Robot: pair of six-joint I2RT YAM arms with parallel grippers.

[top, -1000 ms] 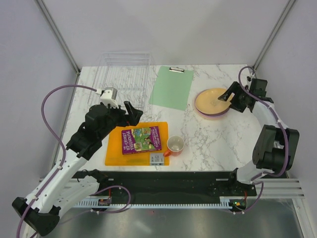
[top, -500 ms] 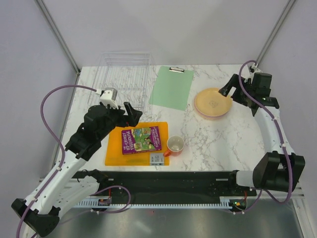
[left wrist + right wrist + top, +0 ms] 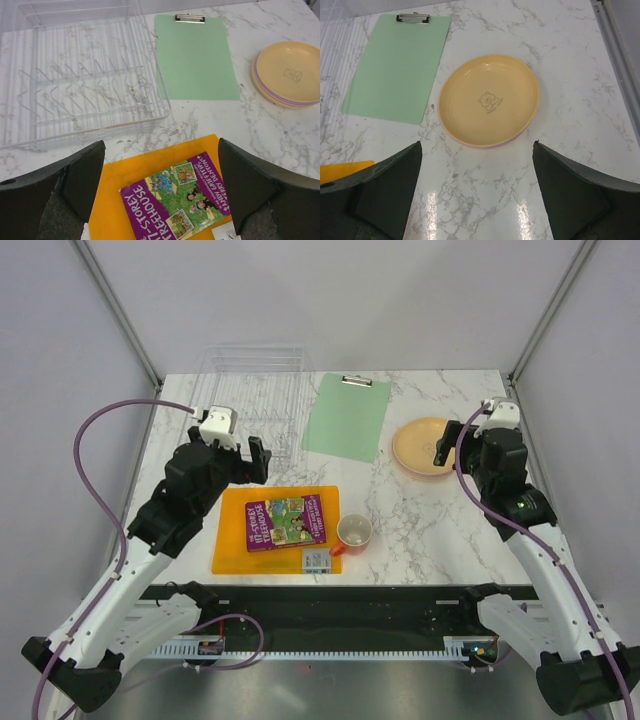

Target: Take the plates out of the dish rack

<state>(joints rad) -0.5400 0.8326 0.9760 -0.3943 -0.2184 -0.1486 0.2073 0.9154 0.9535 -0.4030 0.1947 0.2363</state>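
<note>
Beside the stacked plates (image 3: 489, 100), the right gripper (image 3: 475, 160) gapes wide and empty; the left gripper (image 3: 161, 165) likewise.

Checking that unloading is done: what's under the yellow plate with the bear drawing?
Beneath the yellow plate, only thin edges of the stack peek out, including a lilac rim. The faces and exact count of what lies below are covered.

Left arm (image 3: 180, 500) and right arm (image 3: 550, 565): white shells, black joints, 1 purple cable (image 3: 128, 406) looping off each, chunky matte black fingers (image 3: 260, 190).
</note>
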